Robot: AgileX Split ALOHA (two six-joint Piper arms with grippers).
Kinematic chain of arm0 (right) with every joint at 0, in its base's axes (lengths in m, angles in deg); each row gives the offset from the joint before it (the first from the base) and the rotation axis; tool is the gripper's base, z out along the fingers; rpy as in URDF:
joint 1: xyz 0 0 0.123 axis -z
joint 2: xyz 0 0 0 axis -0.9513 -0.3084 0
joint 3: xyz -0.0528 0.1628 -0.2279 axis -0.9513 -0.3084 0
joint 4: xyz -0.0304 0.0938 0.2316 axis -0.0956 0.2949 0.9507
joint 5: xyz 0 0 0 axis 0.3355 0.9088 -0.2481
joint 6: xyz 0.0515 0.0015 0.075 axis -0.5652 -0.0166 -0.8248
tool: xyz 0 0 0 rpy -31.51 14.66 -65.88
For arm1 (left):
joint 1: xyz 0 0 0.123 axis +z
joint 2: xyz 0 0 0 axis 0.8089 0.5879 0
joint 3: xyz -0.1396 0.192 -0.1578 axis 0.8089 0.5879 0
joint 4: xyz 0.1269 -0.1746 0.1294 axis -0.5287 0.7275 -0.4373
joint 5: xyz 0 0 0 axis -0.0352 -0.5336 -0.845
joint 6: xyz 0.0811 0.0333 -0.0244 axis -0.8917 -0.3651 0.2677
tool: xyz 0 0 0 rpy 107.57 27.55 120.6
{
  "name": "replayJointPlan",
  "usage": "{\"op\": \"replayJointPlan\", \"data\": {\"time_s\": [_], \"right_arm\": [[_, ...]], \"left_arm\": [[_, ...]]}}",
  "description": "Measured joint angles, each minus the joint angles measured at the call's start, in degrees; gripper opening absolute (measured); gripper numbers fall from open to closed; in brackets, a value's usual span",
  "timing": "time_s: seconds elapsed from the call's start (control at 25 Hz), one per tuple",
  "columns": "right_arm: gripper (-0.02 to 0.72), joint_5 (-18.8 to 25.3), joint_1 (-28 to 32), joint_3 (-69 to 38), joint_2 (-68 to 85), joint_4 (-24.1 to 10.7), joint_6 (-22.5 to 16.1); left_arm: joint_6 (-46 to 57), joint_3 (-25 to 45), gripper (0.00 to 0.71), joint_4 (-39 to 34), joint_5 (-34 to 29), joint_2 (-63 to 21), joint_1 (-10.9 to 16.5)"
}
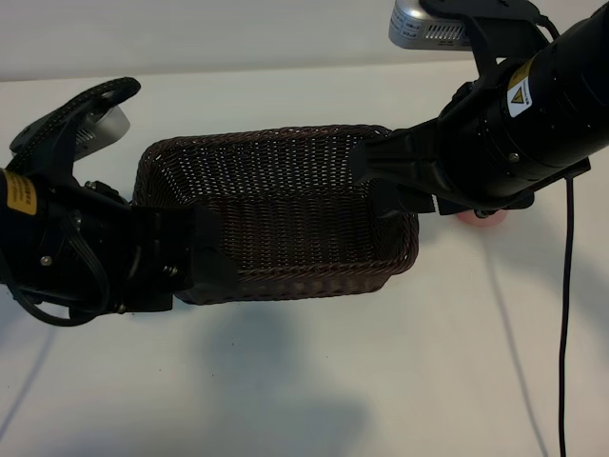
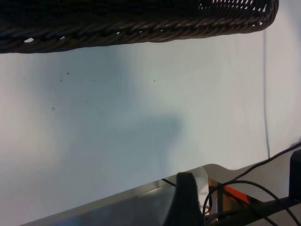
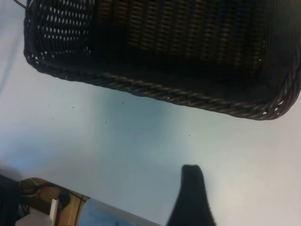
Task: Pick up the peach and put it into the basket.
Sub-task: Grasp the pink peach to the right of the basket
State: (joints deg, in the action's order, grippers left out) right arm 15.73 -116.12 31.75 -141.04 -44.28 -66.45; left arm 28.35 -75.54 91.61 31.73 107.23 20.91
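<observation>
The dark brown wicker basket [image 1: 285,276] stands mid-table with nothing showing inside it. Only a pink sliver of the peach [image 1: 479,219] shows, on the table just right of the basket, under the right arm. My left gripper [image 1: 224,249] hangs open over the basket's front left corner. My right gripper [image 1: 369,186] is open above the basket's right end. Neither holds anything. The left wrist view shows the basket's rim [image 2: 141,35] and one dark finger [image 2: 186,200]. The right wrist view shows the basket's rim [image 3: 155,89] and one finger [image 3: 192,188]. The peach is in neither wrist view.
A black cable [image 1: 566,314] runs down the table's right side. In both wrist views the white table [image 2: 117,117] ends at an edge, with wires and orange parts [image 2: 235,195] beyond it.
</observation>
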Motion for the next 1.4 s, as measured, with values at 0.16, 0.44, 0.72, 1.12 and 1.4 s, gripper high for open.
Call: {"op": "replayJointPlan", "data": {"time_s": [0.16, 0.44, 0.72, 1.12, 1.4], "right_arm": [[0.533, -0.1, 0.0, 0.0, 0.0, 0.0, 0.0], [0.533, -0.1, 0.0, 0.0, 0.0, 0.0, -0.1], [0.533, -0.1, 0.0, 0.0, 0.0, 0.0, -0.1], [0.533, -0.2, 0.0, 0.0, 0.0, 0.0, 0.0], [0.533, -0.2, 0.0, 0.0, 0.0, 0.0, -0.1]], "left_arm": [[0.0, 0.0, 0.566, 0.0, 0.0, 0.0, 0.0], [0.3, 0.0, 0.566, 0.1, 1.5, 0.1, 0.0], [0.4, 0.0, 0.566, 0.2, 5.3, 2.9, 0.0], [-0.9, 0.0, 0.566, 2.0, 5.4, 5.2, 0.0], [-0.9, 0.0, 0.566, 2.7, 5.4, 5.2, 0.0]]}}
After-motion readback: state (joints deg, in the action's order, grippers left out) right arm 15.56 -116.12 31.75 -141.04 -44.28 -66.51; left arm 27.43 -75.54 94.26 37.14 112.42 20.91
